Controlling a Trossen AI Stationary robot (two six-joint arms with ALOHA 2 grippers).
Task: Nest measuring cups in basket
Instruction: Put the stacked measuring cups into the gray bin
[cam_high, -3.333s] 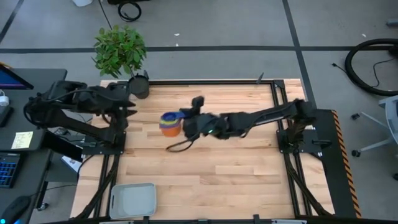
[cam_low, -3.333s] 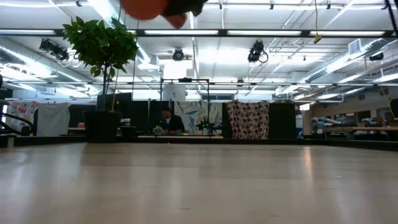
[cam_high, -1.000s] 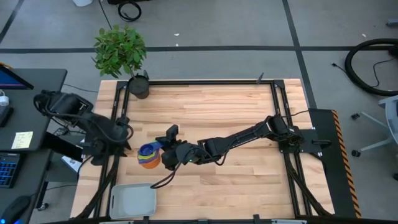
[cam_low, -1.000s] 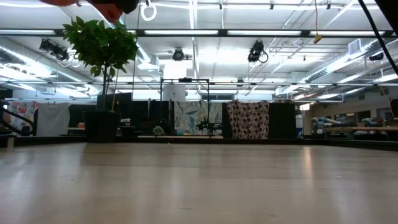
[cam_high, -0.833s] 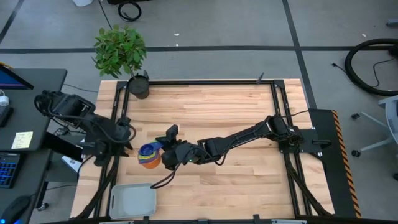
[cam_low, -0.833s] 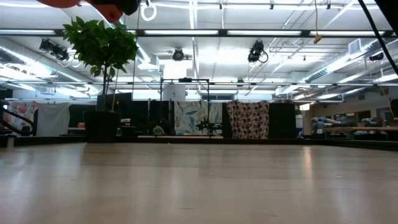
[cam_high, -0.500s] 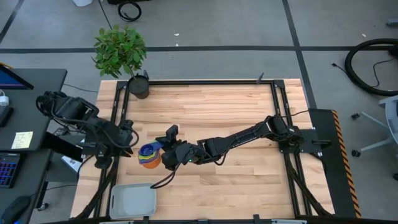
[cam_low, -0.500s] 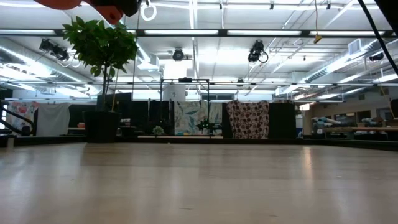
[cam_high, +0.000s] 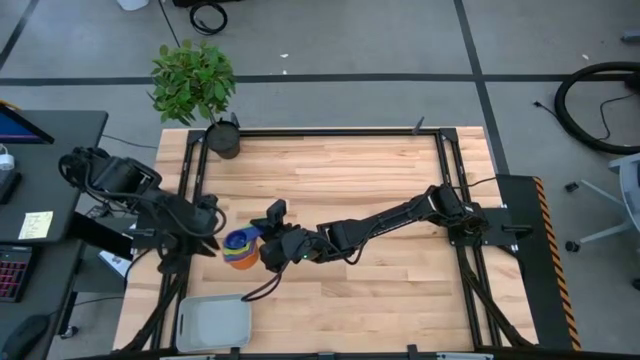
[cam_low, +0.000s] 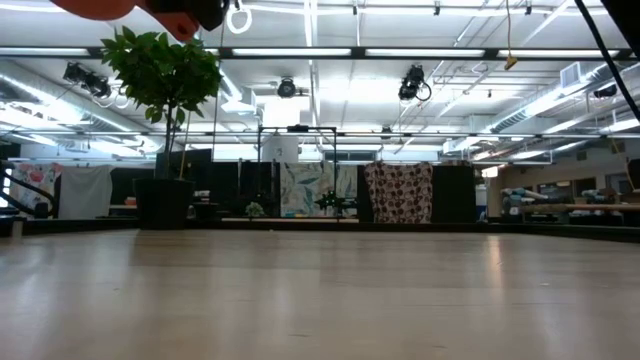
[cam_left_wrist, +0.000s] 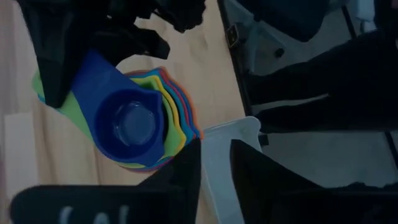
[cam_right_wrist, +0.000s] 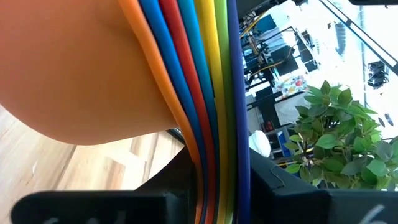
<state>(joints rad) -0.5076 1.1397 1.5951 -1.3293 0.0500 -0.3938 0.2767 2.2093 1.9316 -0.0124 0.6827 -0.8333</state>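
Six-odd measuring cups in right gripper

Two matte black arms — slim jointed links with rounded housings. A black cable loops loosely off the right arm near its wrist. The left arm carries bundled black cables — its fingers are dark, flat-sided blades.

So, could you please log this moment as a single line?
right gripper: holds nested measuring cups above table | left gripper: beside stack | basket: no cups inside
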